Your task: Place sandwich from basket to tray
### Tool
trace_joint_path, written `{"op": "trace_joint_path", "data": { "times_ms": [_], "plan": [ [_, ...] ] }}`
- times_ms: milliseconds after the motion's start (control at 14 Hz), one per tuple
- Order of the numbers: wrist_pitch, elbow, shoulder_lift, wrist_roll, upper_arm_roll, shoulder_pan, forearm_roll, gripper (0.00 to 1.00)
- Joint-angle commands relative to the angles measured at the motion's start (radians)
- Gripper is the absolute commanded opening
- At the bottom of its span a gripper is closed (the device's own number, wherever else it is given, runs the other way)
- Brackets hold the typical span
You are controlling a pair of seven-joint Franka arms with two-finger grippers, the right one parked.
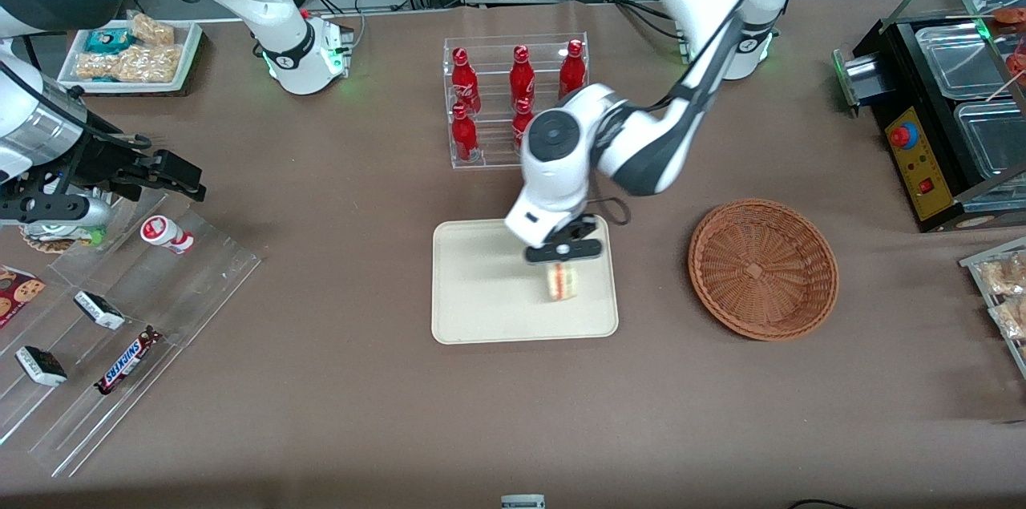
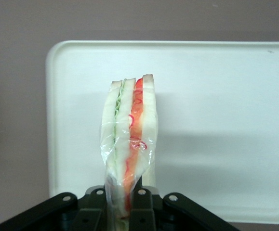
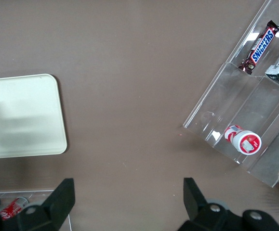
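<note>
Front view, centre of frame: left gripper (image 1: pixel 563 251) hanging over the cream tray (image 1: pixel 481 309), over the tray's upper right part, fingers clamped on the sandwich (image 1: pixel 562 281). Sandwich held on edge, wrapped in clear film, pale bread layers with green and orange-red filling showing in the wrist view (image 2: pixel 129 139), pinched near one end between the two black fingers (image 2: pixel 140 207). Seen against the tray's bare surface (image 2: pixel 216 120) in that same view, a soft shadow cast on the tray beside it; contact with the tray not readable. Woven basket (image 1: pixel 763 268) at right of centre in the front view, on the brown table (image 1: pixel 361 413), just beside the tray toward the working arm's end, nothing visible inside. Clear rack of red bottles (image 1: pixel 517 96) above the tray in the frame, farther from the front camera. At lower left, a stepped acrylic rack (image 1: pixel 120 333) holding a Snickers bar (image 1: pixel 127 361) and a small red-and-white cup (image 1: pixel 166 235). At upper left, a white tray of bagged snacks (image 1: pixel 132 52). At the right edge, a black machine with clear containers (image 1: pixel 954 116).
</note>
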Motion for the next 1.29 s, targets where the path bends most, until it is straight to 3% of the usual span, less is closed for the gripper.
{"op": "trace_joint_path", "data": {
  "times_ms": [0, 71, 143, 214, 286, 571, 1000, 1214],
  "plan": [
    [0.061, 0.068, 0.079, 0.006, 0.014, -0.034, 0.042, 0.04],
    [0.092, 0.070, 0.099, 0.006, 0.014, -0.036, 0.043, 0.09],
    [0.113, 0.070, 0.112, 0.000, 0.014, -0.036, 0.043, 0.31],
    [0.120, 0.068, 0.115, -0.002, 0.015, -0.034, 0.045, 0.71],
    [0.120, 0.066, 0.112, 0.000, 0.017, -0.033, 0.046, 0.99],
    [0.033, 0.053, -0.007, -0.050, 0.023, -0.014, 0.034, 1.00],
    [-0.381, 0.016, -0.372, -0.054, 0.018, 0.264, 0.008, 1.00],
    [-0.438, -0.119, -0.540, 0.194, 0.020, 0.427, -0.055, 1.00]
  ]
}}
